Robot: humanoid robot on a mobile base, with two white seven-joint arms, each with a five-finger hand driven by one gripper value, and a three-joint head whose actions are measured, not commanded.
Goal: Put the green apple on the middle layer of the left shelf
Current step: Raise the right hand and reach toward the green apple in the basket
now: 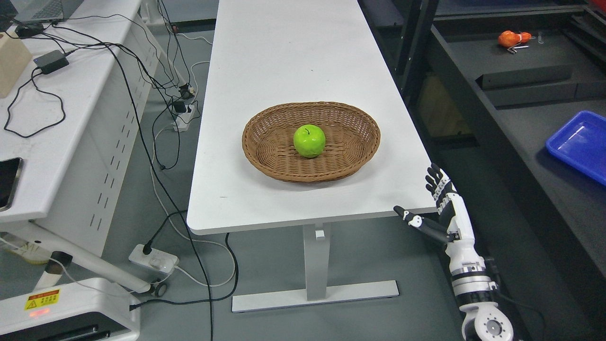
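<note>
White table (284, 57) runs up the middle of the floor, bearing a wicker basket (265, 156). At the basket's centre sits the green apple (309, 140). From the apple, at four o'clock past the table's corner, the right hand (438, 208) hangs released, fingers spread, grasping nothing.

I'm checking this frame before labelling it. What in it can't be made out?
- Left arm: outside the head view; only the right hand shows, fingers spread, beside the table corner.
- Left shelf: no shelf shows at the picture's left.
- Green apple: its underside is hidden against the basket floor.
- Orange object, top right: too small to identify.
- Blue tray: cut off by the right edge.
</note>
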